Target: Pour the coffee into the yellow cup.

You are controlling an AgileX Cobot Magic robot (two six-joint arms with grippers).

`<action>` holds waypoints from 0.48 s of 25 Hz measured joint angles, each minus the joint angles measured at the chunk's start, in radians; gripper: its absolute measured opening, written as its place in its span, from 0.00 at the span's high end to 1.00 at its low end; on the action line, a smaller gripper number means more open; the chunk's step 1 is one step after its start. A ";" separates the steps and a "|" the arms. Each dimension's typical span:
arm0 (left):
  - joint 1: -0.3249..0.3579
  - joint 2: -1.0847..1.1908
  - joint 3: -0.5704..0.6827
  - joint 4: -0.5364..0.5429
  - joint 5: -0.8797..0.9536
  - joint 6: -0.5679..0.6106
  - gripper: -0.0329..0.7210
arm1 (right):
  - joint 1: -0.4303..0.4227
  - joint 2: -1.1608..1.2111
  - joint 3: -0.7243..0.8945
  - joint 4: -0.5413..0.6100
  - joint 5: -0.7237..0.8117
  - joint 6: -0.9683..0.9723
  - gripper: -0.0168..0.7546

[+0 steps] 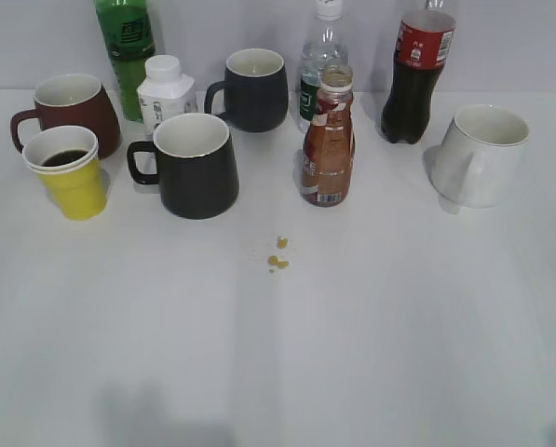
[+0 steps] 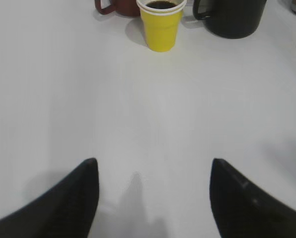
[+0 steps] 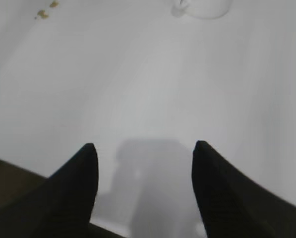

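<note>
The coffee bottle stands upright and uncapped at the table's middle back, with brown liquid inside. The yellow cup stands at the left, upright, holding dark liquid; it also shows at the top of the left wrist view. My left gripper is open and empty, high over bare table well short of the cup. My right gripper is open and empty over bare table near the front edge. Neither gripper shows in the exterior view.
A brown-red mug stands behind the cup and a black mug to its right. A dark mug, white pill bottle, green bottle, clear bottle, cola bottle and white mug line the back. Yellow crumbs lie mid-table.
</note>
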 joint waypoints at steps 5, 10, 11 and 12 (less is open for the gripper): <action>0.000 0.000 0.000 -0.011 -0.004 0.000 0.26 | 0.000 -0.040 0.007 0.010 -0.008 -0.016 0.40; 0.000 0.000 0.000 0.001 -0.004 0.000 0.26 | 0.000 -0.040 0.007 0.011 -0.013 -0.018 0.40; 0.000 0.000 0.000 0.001 -0.004 0.000 0.27 | 0.000 -0.040 0.007 0.011 -0.014 -0.018 0.40; 0.000 0.000 0.000 0.001 -0.004 0.000 0.28 | 0.000 -0.040 0.007 0.011 -0.015 -0.020 0.40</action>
